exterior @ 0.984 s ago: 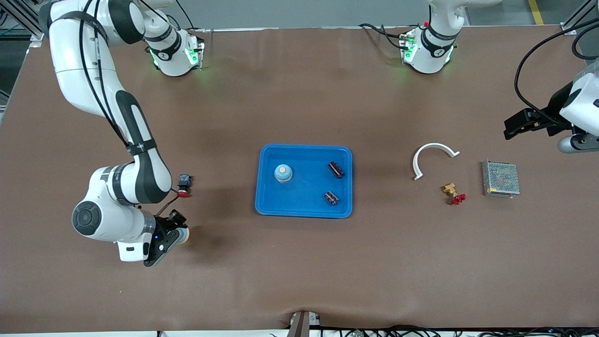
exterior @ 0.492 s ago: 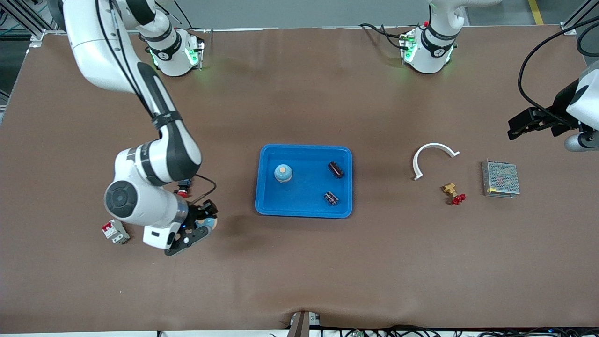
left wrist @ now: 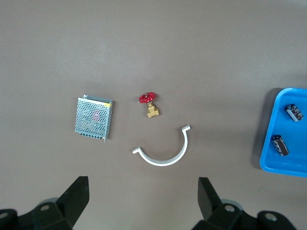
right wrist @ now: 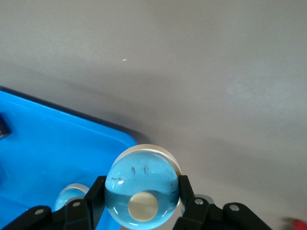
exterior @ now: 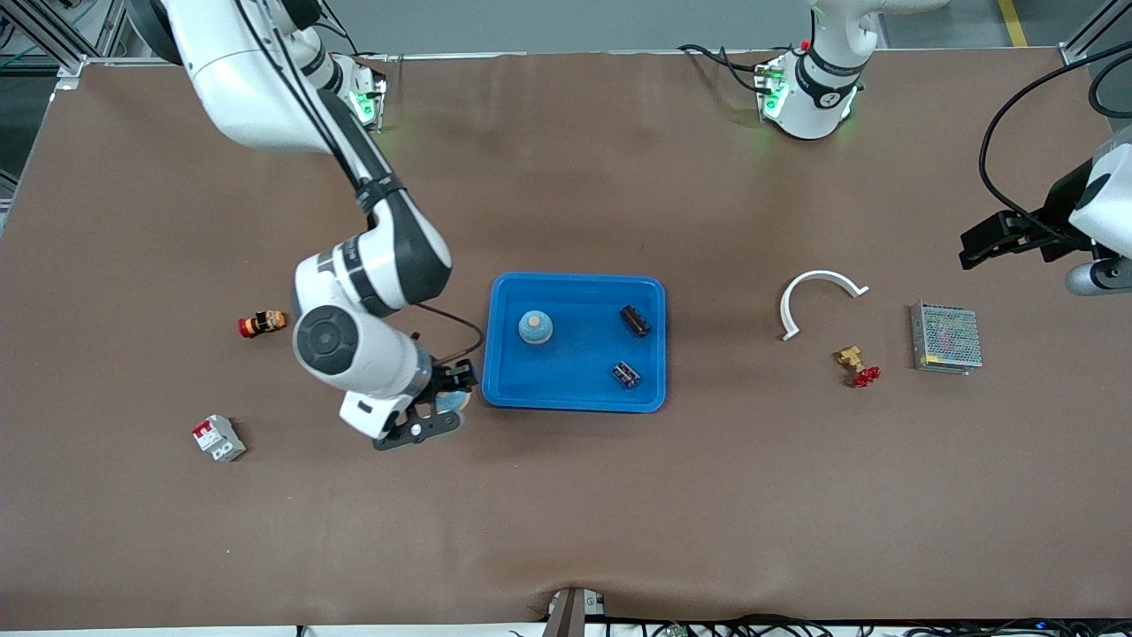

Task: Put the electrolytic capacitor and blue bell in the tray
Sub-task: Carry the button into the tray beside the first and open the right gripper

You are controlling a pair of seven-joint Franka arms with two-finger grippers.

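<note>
Blue bell [right wrist: 142,186] is gripped in the right pincer [exterior: 439,409] just beside the tray [exterior: 508,389], while the left pincer [left wrist: 141,201], spread wide, is held waiting above the desk [exterior: 566,495].

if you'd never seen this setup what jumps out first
The bright-blue plastic tray at mid-table draws the eye, with a pale blue dome-shaped bell and two dark cylindrical capacitors in it. Next is the right gripper beside the tray's corner toward the right arm's end, shut on a second translucent blue bell. The left gripper waits open above the left arm's end of the table.
</note>
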